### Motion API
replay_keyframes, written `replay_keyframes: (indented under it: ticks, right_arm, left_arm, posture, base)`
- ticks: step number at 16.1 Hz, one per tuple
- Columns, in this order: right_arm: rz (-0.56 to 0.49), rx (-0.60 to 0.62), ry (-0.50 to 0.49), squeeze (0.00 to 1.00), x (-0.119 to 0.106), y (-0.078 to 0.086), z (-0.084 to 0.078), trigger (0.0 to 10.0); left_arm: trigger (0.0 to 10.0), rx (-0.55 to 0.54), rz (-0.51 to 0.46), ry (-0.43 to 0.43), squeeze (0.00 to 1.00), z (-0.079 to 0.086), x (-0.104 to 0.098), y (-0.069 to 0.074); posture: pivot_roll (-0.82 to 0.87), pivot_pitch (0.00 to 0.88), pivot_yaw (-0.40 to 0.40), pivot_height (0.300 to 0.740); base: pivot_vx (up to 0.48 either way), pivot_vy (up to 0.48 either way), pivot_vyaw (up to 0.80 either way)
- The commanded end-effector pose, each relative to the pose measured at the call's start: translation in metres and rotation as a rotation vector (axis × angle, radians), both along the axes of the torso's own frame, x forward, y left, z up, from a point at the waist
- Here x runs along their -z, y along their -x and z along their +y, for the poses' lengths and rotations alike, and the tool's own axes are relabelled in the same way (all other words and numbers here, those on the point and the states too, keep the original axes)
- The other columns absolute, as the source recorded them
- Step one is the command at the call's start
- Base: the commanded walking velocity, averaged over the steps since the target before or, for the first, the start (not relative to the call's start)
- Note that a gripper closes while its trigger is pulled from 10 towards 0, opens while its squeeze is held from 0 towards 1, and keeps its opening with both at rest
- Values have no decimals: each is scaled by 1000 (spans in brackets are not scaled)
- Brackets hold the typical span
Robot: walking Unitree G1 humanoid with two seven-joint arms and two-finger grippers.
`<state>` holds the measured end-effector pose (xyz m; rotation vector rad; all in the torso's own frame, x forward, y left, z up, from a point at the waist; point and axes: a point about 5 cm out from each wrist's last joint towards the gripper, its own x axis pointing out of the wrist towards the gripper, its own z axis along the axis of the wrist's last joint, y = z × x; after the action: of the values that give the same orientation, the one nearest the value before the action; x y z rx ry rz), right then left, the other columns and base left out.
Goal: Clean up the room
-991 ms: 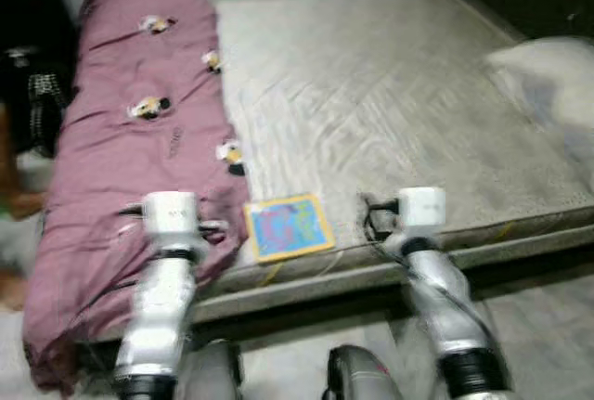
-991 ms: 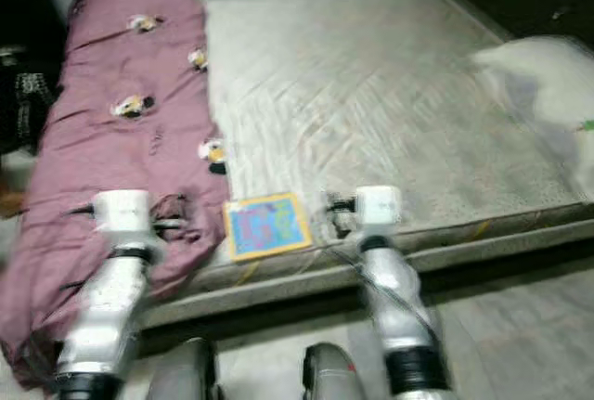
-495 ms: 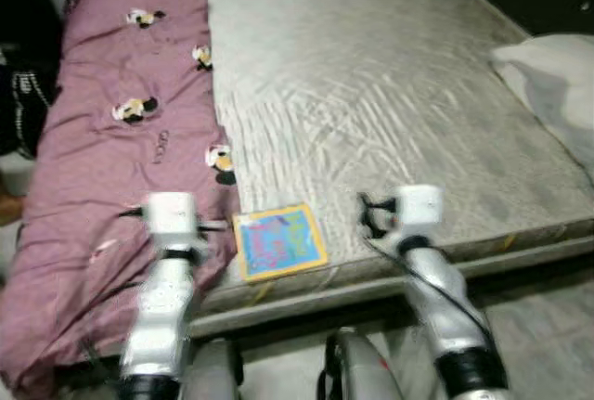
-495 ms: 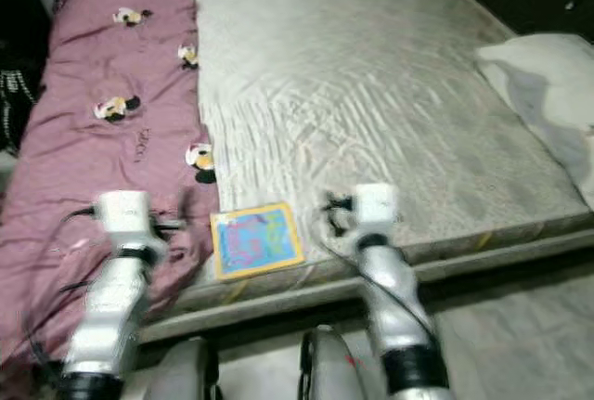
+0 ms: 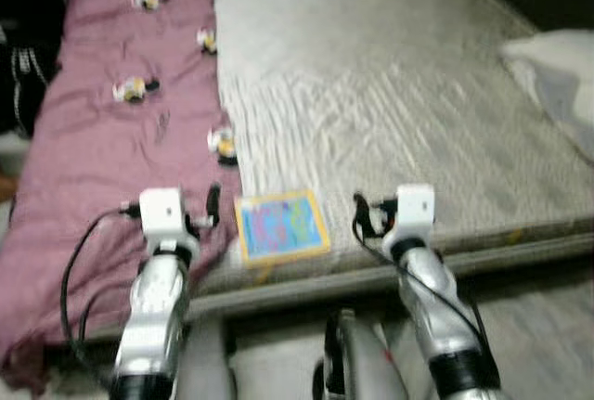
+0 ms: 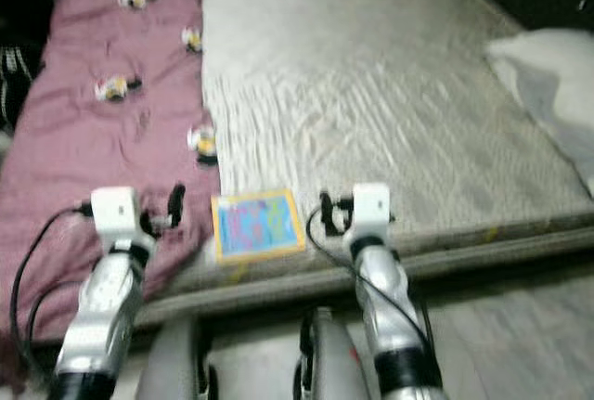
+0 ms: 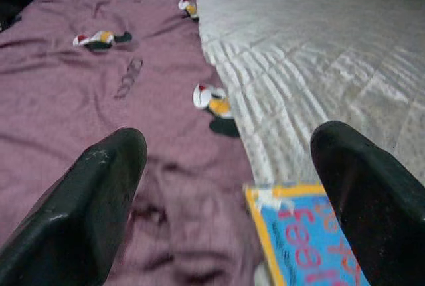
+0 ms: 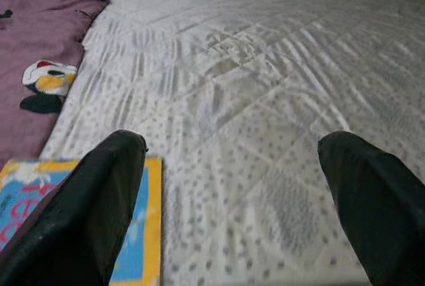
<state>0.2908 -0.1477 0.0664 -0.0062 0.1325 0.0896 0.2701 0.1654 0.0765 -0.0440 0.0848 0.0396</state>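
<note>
Black fingers of your left gripper [image 7: 226, 200] stand wide apart and hold nothing, poised over the near edge of the bed [image 5: 390, 112] where the mauve blanket [image 5: 121, 140] ends. Just inward of it, toward your right, lies the book [image 5: 280, 226] with the yellow border and blue cover, flat on the bare mattress close to the bed's near edge and just beside the blanket's hem. From the left wrist view its corner shows between the fingers, nearer the inner one. Your right gripper [image 8: 229, 193] is likewise spread and empty, hovering over the mattress on the book's other side, so the book sits between the two, slightly nearer the left. Its long axis runs left to right, roughly across your line of reach. Either arm would need a short sideways shift inward; the left looks the easier choice. A white pillow [image 5: 557, 75] lies well apart, at the bed's right side.
</note>
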Motion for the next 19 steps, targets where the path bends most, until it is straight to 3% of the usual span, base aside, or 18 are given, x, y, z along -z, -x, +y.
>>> replay_keyframes:
  ticks: [1, 4, 6, 8, 12, 19]
  right_arm:
    - [15, 5, 7, 0, 2, 1, -3, 10000]
    - [17, 2, 9, 0, 2, 1, -3, 10000]
    - [17, -1, 6, 0, 2, 1, -3, 10000]
    - [11, -2, 5, 0, 1, 1, -3, 10000]
    - [-21, -17, -20, 0, -5, 7, -9, 10000]
    - [-8, -15, 2, 0, -4, 7, -9, 10000]
  left_arm:
    - [10000, -17, 21, 0, 0, 2, 3, 2]
    - [10000, -42, 34, 14, 0, 4, 5, 2]
    - [10000, -85, 85, 81, 0, 11, 12, 1]
    - [10000, -60, 123, 124, 0, 12, 15, -4]
    - [10000, -28, 125, 85, 0, 14, 10, -20]
    - [10000, 54, 89, 87, 0, 3, 1, -30]
  posture:
    - [-29, 91, -24, 598]
    - [-29, 92, -26, 598]
    - [-29, 91, -26, 598]
    - [-29, 93, -28, 598]
    - [-48, 111, -26, 578]
    - [-49, 119, -31, 538]
  base:
    - [0, 0, 0]
    - [0, 0, 0]
    - [0, 0, 0]
    - [0, 0, 0]
    - [0, 0, 0]
    - [0, 0, 0]
